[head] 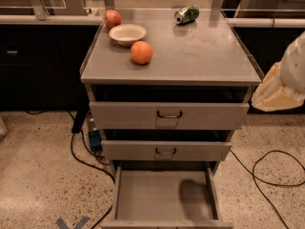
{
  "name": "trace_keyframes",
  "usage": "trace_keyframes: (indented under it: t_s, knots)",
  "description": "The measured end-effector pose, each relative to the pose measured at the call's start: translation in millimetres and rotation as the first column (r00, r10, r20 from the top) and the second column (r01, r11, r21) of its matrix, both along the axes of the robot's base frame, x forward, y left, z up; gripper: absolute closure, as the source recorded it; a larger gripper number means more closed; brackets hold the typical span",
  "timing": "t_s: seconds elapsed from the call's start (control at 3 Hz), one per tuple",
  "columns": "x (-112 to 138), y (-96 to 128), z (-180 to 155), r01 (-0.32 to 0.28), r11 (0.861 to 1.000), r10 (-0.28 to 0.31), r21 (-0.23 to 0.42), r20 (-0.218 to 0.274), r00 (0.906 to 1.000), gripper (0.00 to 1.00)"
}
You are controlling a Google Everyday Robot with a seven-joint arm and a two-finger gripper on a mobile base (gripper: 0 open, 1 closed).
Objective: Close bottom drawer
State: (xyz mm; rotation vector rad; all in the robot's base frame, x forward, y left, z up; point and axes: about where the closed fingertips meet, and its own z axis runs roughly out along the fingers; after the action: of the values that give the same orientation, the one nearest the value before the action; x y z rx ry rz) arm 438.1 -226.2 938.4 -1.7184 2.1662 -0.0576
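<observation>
The bottom drawer (162, 194) is the lowest of three in the grey cabinet (171, 56). It is pulled far out, and its plain grey tray holds nothing but a dark shadow on the right. Its front lies along the bottom edge of the view and its handle is hidden. The middle drawer (166, 150) and the top drawer (169, 114) each stand a little way out. My gripper is in view. It shows white and cream at the right edge, beside the cabinet top.
On the cabinet top are an orange (141, 52), a white bowl (127, 34), an apple (113, 18) and a lying green can (187, 14). Black cables (267, 175) lie on the speckled floor on both sides. Dark counters stand behind.
</observation>
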Motion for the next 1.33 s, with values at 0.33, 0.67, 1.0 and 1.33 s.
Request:
trace_keyframes:
  t_s: [0.33,0.67,1.0,1.33]
  knots:
    - [1.5,-10.5,-47.5,-0.023,1.000,0.023,0.015,0.008,0.9997,1.00]
    - [4.9,-17.3,-96.7,-0.034,0.999,0.034,0.009,-0.002,0.9994,1.00]
    - [5.0,-20.5,-144.0,-0.042,0.999,0.042,-0.002,-0.022,0.9989,1.00]
    - [3.9,-26.4,-193.2,-0.028,0.999,0.026,-0.017,-0.083,0.9962,1.00]
